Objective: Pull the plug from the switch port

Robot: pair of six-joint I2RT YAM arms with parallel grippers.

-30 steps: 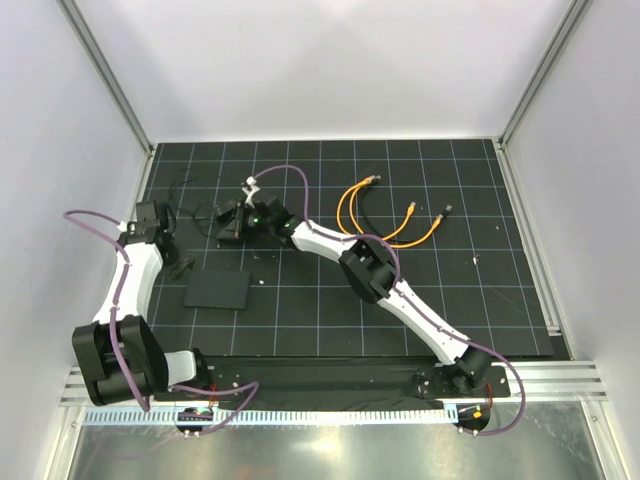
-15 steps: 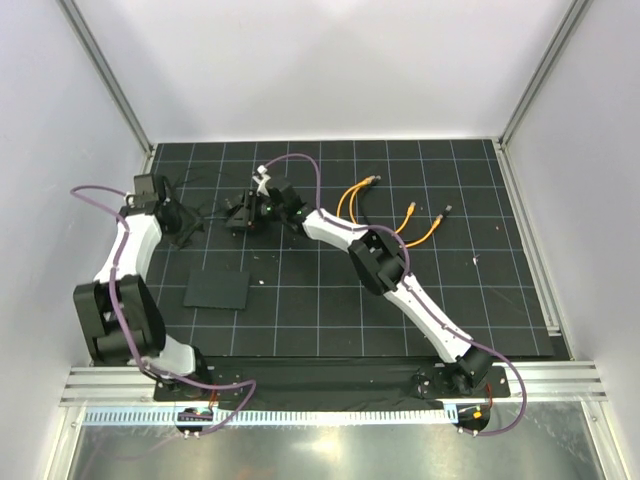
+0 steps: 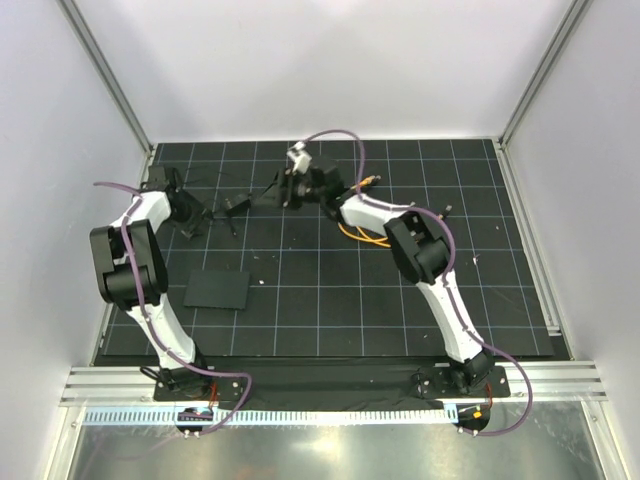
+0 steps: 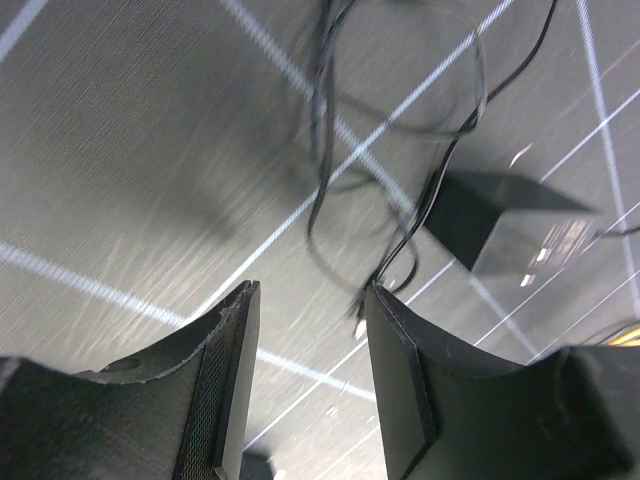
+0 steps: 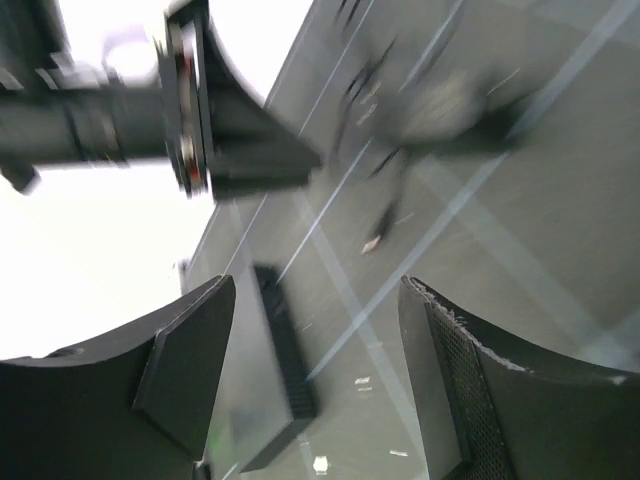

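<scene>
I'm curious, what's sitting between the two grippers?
The small black adapter lies between the left gripper and the right gripper; the top view shows it.

Black gridded table [image 3: 330, 320] under switch [image 3: 217, 290], adapter [image 3: 237, 206], orange cables [image 3: 360, 238].

Inside a white-walled enclosure [image 3: 320, 60], a black mat ruled with a white grid [image 3: 330, 320] covers the floor, with aluminium rails [image 3: 105, 75] slanting up from the mat's two far corners. Toward the mat's far left lies a small black power adapter [image 3: 237, 205]; its thin black wire [image 4: 318, 130] sprawls in loose loops on the mat just beside it. Orange cables [image 3: 362, 238] curl on the mat's far half, right of centre. Two white flecks dot the mat — one [image 3: 262, 282] left of its middle, another [image 3: 475, 260] near its right edge. Past the mat's near edge runs a white comb-toothed strip [image 3: 330, 415], with a brushed metal sheet [image 3: 330, 450] nearer still.
</scene>
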